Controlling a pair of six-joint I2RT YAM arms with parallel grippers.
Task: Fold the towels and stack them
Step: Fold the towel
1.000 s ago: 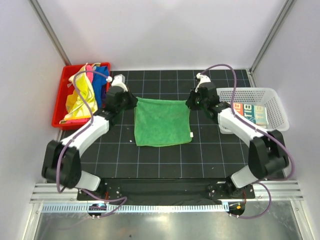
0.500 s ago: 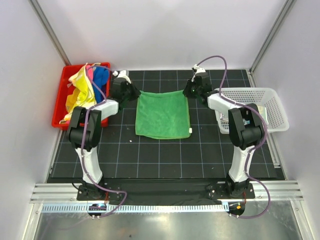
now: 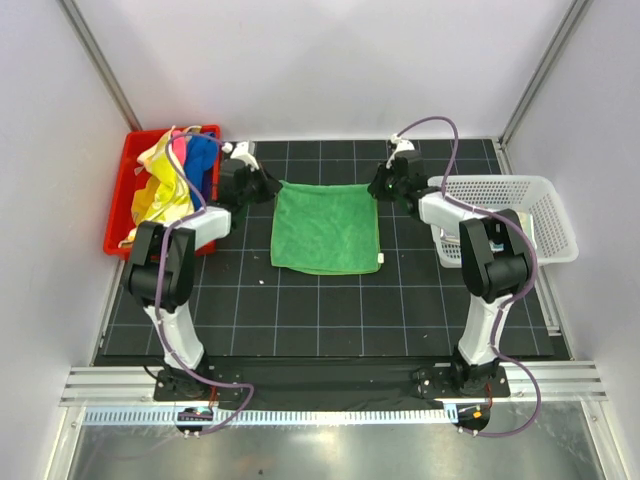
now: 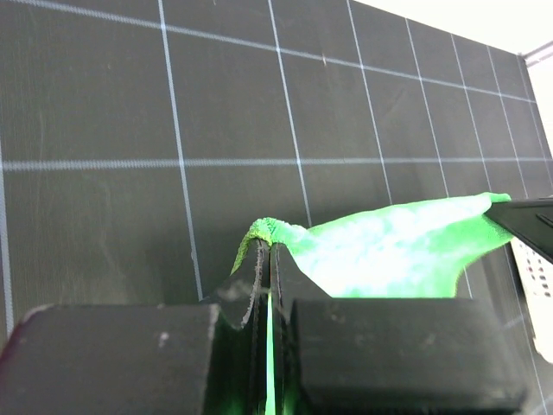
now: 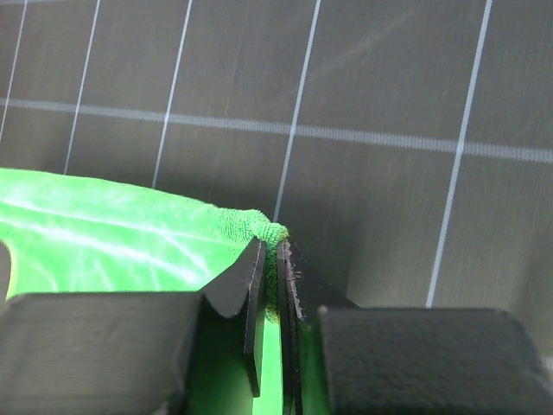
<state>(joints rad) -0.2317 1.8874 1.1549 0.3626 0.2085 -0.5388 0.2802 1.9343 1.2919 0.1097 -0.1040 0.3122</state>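
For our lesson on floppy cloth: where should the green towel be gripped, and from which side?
Pinch the green towel at its two far corners, each arm coming from its own side. It is thin, limp cloth, so a corner fits narrow jaws, as the left gripper and right gripper show.

The green towel [image 3: 326, 228] at centre is soft, nappy cloth, fuzzy at its corners; the table mat [image 3: 300, 310] beneath is matt black, finely textured, with thin white grid lines; the red bin [image 3: 116, 232] at upper left is glossy plastic; the white basket [image 3: 500, 182] at right is plastic mesh.
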